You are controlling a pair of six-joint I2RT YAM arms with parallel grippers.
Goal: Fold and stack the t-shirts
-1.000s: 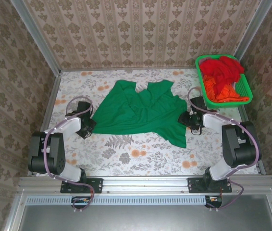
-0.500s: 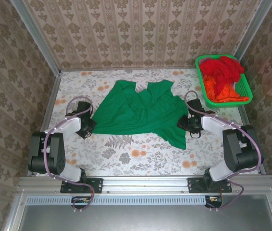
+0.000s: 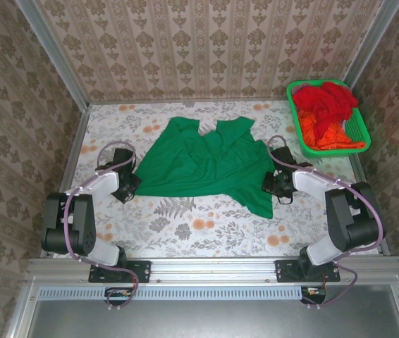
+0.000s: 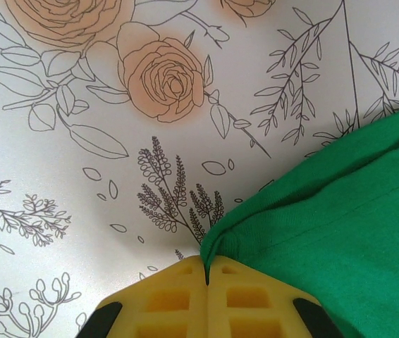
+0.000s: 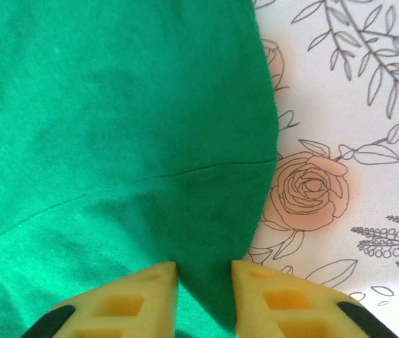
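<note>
A dark green t-shirt lies crumpled and partly spread on the flowered table. My left gripper is at the shirt's left corner, shut with its yellow tips pinching the folded edge of the green cloth. At the shirt's right edge is my right gripper. Its fingers stand a little apart, with green cloth between them, near the hem. Red t-shirts and an orange one are heaped in the basket.
A bright green mesh basket stands at the back right corner. Patterned walls and metal rails close in the table on three sides. Bare tablecloth runs along the front, between the arms' bases.
My right gripper has slid toward the front along the shirt's right edge and its fingers have narrowed around the cloth. The left arm has not moved.
</note>
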